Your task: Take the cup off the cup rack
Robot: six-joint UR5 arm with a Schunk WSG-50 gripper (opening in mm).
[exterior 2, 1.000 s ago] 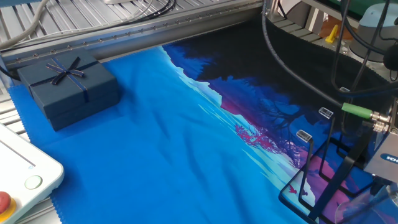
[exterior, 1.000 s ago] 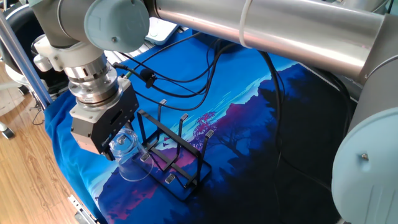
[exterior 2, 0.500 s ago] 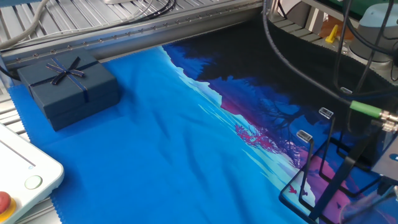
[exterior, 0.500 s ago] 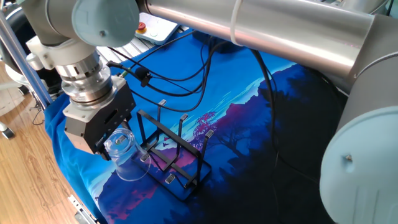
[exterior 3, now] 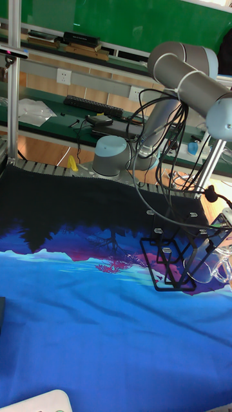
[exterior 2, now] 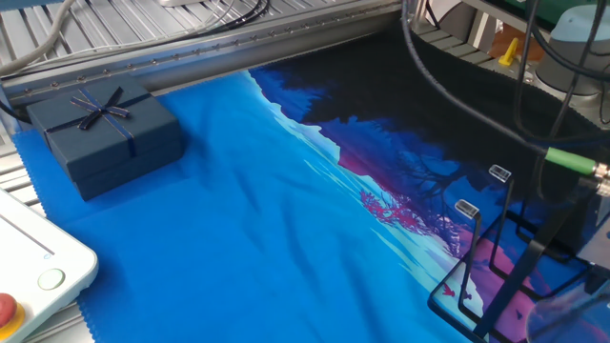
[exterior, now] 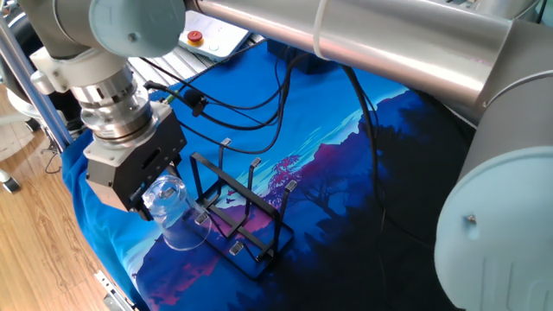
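The cup (exterior: 175,220) is clear glass and lies tilted at the left end of the cup rack (exterior: 244,220), a black wire frame with grey-tipped prongs. My gripper (exterior: 158,197) comes down from above left and is shut on the cup's upper part. The cup's mouth faces the rack, right at a lower prong tip; I cannot tell whether the prong is still inside it. In the tall fixed view the cup (exterior 3: 207,261) lies on its side right of the rack (exterior 3: 171,257), with the gripper (exterior 3: 222,241) at the frame's edge. The rack (exterior 2: 496,276) also shows in the other fixed view.
A dark blue gift box (exterior 2: 105,133) sits at the far corner of the blue printed cloth (exterior 2: 248,229). A white control box with a red button (exterior: 203,36) lies behind the arm. Black cables (exterior: 259,104) hang over the rack. The table edge (exterior: 112,285) runs to the left of the cup.
The gripper has shifted slightly left and away from the rack, and the cup's top has moved with it. The rack has stayed in place.
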